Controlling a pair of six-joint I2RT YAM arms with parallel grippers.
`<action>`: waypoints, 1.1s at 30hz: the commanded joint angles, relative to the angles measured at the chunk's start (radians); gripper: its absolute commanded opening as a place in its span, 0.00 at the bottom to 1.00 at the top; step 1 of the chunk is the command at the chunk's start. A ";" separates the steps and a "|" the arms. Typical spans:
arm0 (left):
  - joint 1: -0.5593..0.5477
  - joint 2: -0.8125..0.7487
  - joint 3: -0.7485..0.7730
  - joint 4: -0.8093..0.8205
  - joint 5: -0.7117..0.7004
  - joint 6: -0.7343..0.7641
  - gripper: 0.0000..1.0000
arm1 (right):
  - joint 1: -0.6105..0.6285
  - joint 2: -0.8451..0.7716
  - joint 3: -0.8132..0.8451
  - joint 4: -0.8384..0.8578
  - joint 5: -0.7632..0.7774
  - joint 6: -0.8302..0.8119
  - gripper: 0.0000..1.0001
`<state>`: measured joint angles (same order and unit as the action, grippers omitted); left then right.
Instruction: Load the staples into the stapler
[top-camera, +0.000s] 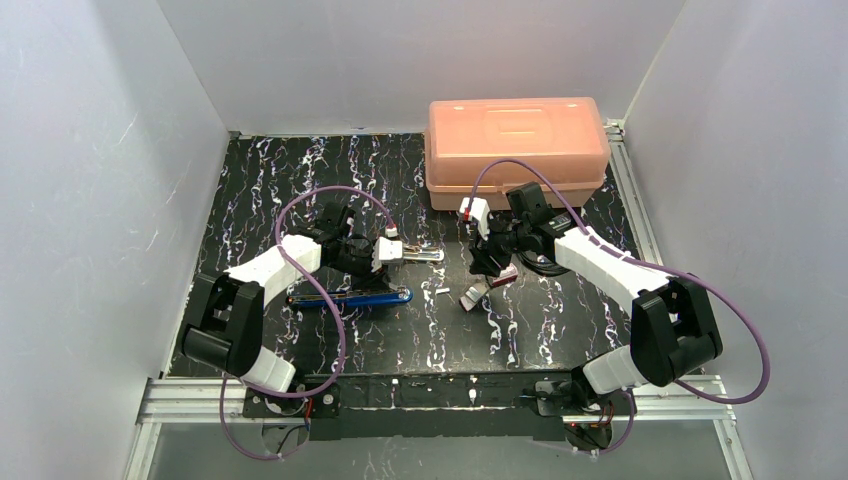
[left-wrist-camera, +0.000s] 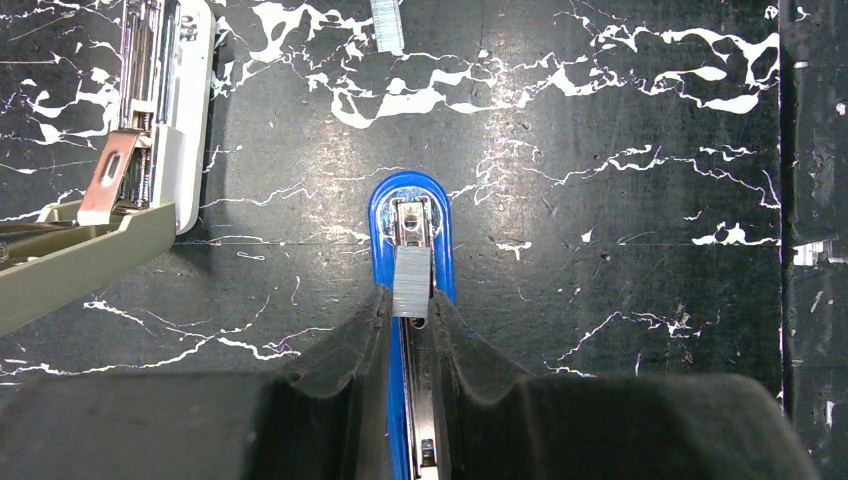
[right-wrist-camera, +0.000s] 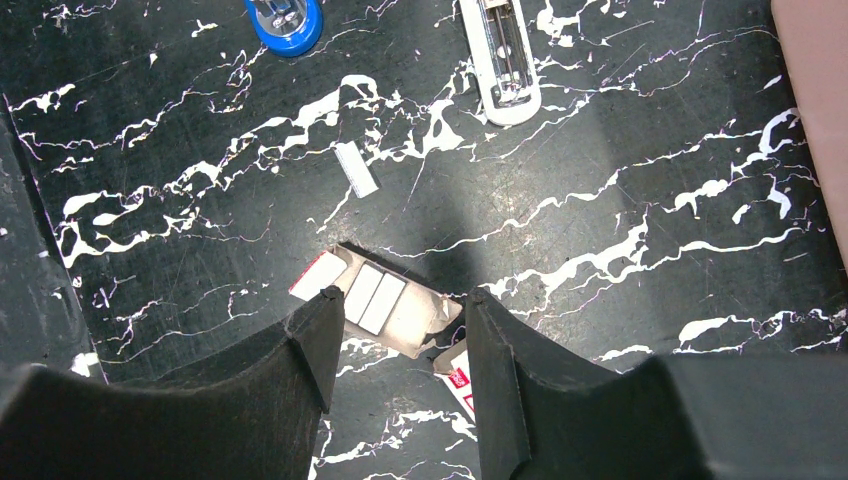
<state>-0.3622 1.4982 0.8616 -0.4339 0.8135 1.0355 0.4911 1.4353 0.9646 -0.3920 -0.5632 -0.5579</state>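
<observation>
We see a short strip of staples (left-wrist-camera: 411, 275) pinched at the tips of the left gripper (left-wrist-camera: 411, 300), whose jaws stand narrow around it. It sits right over the open metal channel of the blue stapler (left-wrist-camera: 411, 215), just short of the stapler's rounded nose at twelve o'clock. We cannot tell whether the strip touches the channel. Farther out at twelve o'clock, well apart, a loose strip (left-wrist-camera: 387, 25) lies flat on the black marbled table (left-wrist-camera: 620, 250), and at ten o'clock a white stapler (left-wrist-camera: 180, 100) lies opened. In the right wrist view, more strips (right-wrist-camera: 367, 295) lie side by side in a pale tray (right-wrist-camera: 425, 318), with a piece of the red box (right-wrist-camera: 458, 378) just beside it at five o'clock. The right gripper (right-wrist-camera: 400, 310) hangs over this tray with its jaws wide, one tip near each side; we cannot tell if they touch it. From above, a pink lidded box (top-camera: 515, 150) stands at twelve o'clock of that gripper.
</observation>
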 joint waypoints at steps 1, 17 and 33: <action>0.002 -0.001 0.006 -0.014 0.012 0.000 0.00 | -0.004 0.008 -0.007 0.021 -0.007 -0.013 0.55; -0.001 0.002 0.004 -0.018 0.003 0.005 0.00 | -0.006 0.006 -0.007 0.021 -0.007 -0.012 0.55; -0.017 0.012 0.011 -0.029 -0.036 0.012 0.00 | -0.008 0.005 -0.008 0.021 -0.006 -0.011 0.55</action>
<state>-0.3698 1.5009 0.8616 -0.4347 0.7906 1.0367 0.4900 1.4357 0.9646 -0.3920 -0.5632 -0.5579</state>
